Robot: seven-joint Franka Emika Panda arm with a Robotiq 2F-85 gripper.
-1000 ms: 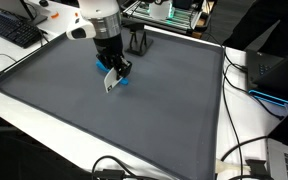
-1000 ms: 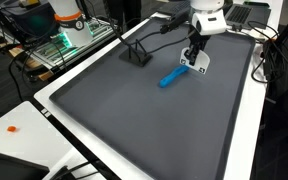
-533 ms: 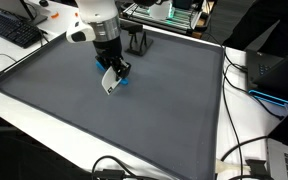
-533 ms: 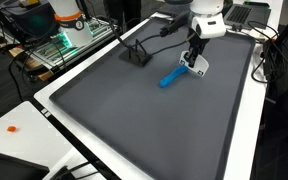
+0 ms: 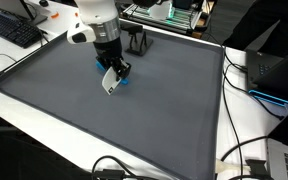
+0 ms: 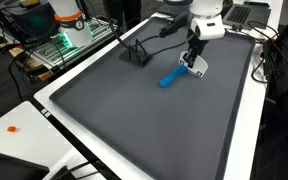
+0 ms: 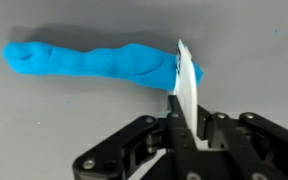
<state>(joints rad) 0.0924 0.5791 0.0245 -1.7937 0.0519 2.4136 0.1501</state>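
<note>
A long blue dough-like roll (image 7: 84,60) lies on the dark grey mat (image 5: 154,110); both exterior views show it, as the roll (image 6: 172,77) and as a short blue bit (image 5: 125,80) behind the gripper. My gripper (image 7: 189,130) is shut on a thin white flat blade (image 7: 187,85). The blade stands on edge at the roll's right end in the wrist view, touching or just over it. In the exterior views the gripper (image 5: 114,72) (image 6: 194,60) points down, with the white blade (image 5: 110,85) (image 6: 199,68) low over the mat.
A small black stand (image 5: 137,42) (image 6: 136,55) sits at the mat's far edge near the arm. A keyboard (image 5: 12,28), a laptop (image 5: 274,70), cables (image 5: 239,150) and a green-lit circuit rack (image 6: 69,40) surround the mat. A small orange bit (image 6: 13,128) lies on the white table.
The gripper and the white blade have sunk a little toward the mat at the roll's end. The blue roll has not moved.
</note>
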